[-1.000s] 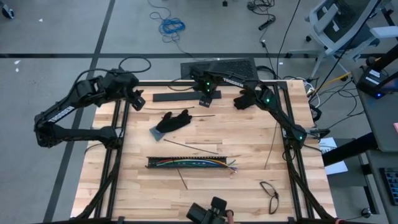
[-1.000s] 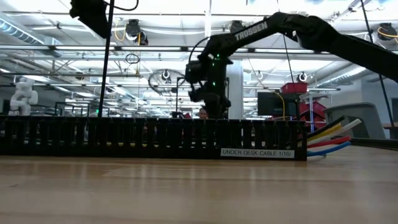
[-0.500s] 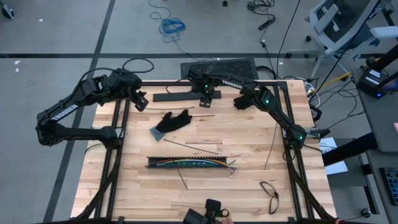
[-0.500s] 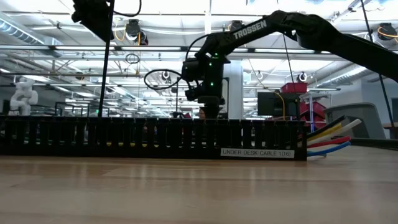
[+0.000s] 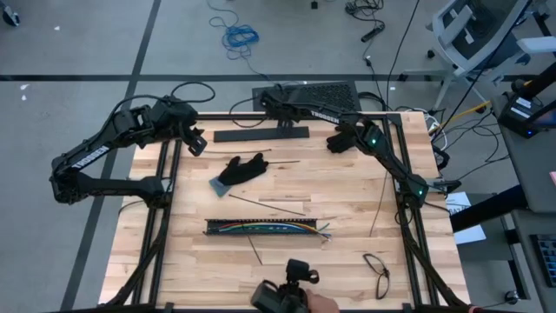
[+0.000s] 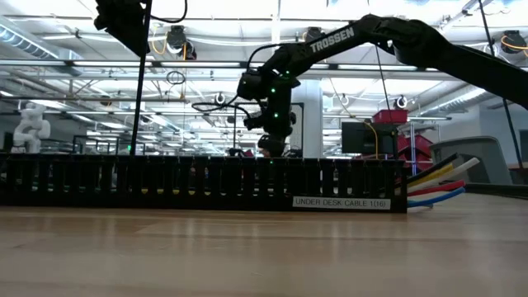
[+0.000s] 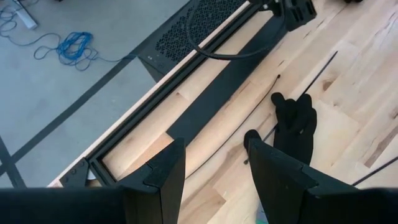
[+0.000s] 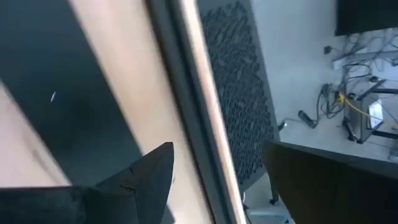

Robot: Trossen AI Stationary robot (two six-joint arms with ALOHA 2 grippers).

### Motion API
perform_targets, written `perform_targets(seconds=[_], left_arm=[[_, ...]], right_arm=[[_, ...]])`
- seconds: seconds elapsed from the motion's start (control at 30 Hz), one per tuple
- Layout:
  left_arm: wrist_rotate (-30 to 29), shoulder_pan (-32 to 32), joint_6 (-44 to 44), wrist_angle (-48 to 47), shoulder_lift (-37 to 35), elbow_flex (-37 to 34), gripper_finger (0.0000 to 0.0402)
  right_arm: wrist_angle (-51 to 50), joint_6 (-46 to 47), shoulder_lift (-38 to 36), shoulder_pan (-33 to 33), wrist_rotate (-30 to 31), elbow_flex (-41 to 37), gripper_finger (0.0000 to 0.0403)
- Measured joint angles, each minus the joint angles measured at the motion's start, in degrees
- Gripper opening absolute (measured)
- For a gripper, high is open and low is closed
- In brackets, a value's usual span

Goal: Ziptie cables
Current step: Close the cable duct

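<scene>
Across the middle of the desk [image 5: 365, 200], nearer its front edge, the cables [image 5: 265, 227] lie bundled lengthwise inside a long black slotted bar [image 5: 217, 228], their coloured ends spilling out of its right end [image 6: 437, 183]; laid so, they seem gathered ready for tying, yet no tie is around them. Several thin black strips [image 5: 265, 205] lie loose just behind the bar, and a black glove [image 5: 243, 169] sits farther back. Both arms hang at the back edge, well apart from the bundle: the left gripper [image 7: 214, 158] at the back left corner with jaws spread and empty, the right gripper [image 5: 271, 103] over a flat black plate [image 5: 261, 135], jaws spread too, holding nothing. A pair of black-framed glasses [image 5: 377, 271] lies near the front right corner.
</scene>
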Motion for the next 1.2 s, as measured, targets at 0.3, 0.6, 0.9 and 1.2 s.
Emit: perform_targets(seconds=[0.3,0.6,0.9,1.2], left_arm=[[0.1,0.0,0.0,0.0,0.0,0.0,0.0173],[1.3,0.0,-1.6,0.0,0.0,0.0,0.0173],[1.3,0.0,-1.5,0.0,0.0,0.0,0.0173],[1.5,-0.5,-3.0,-0.2,0.0,0.0,0.0173]], right_arm=[[-0.8,9.4,0.3,-4.9,-19.5,0.0,0.0242],[-2.3,20.9,1.4,-10.7,-32.0,0.0,0.0242],[-2.3,23.8,1.7,-8.9,-29.1,-0.3,0.0242],[-2.9,28.8,4.9,-7.8,-36.4,-0.4,0.0242]])
